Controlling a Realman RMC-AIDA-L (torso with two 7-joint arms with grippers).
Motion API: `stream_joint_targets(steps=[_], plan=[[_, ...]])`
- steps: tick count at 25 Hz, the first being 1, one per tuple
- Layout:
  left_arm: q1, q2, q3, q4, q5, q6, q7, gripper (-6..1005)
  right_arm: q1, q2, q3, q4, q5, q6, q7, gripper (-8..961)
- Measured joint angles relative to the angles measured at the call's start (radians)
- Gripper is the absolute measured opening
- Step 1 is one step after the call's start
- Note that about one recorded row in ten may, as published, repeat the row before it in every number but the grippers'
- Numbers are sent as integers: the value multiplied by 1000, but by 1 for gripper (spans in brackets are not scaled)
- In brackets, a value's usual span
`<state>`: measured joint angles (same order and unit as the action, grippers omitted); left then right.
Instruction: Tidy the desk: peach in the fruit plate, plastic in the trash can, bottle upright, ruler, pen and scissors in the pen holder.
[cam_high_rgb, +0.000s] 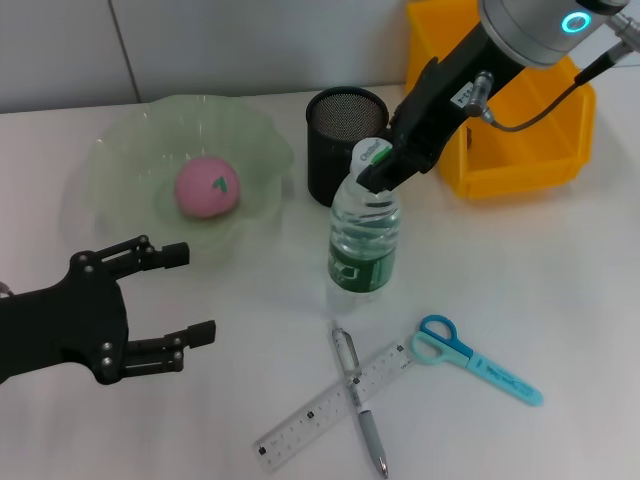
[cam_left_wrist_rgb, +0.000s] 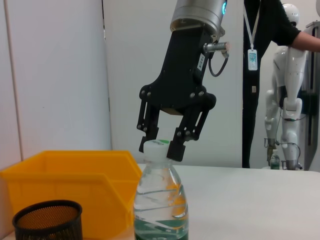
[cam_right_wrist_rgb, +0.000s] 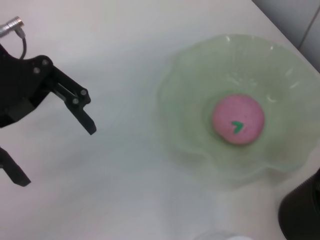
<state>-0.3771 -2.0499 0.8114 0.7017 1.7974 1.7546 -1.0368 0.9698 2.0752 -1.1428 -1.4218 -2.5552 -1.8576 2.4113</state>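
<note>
The bottle stands upright on the desk in front of the pen holder. My right gripper comes down from the upper right, shut on the bottle's white cap. The peach lies in the fruit plate. My left gripper is open and empty at the lower left, in front of the plate. Ruler and pen lie crossed near the front edge, with the scissors to their right. The bottle is plastic.
The yellow trash can stands at the back right, behind my right arm. A white wall runs along the desk's far edge. A person and a white humanoid robot stand beyond the desk in the left wrist view.
</note>
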Motion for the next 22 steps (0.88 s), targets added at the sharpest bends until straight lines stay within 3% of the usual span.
stream_joint_targets(steps=[9,22], plan=[[19,3,-5,1,-1,0,0,828,19,0,-6,11,55,5,-7,423],[37,-2,-27,-1,-1,-2,21,828,117,5,-64,165,94,67,-102,423]])
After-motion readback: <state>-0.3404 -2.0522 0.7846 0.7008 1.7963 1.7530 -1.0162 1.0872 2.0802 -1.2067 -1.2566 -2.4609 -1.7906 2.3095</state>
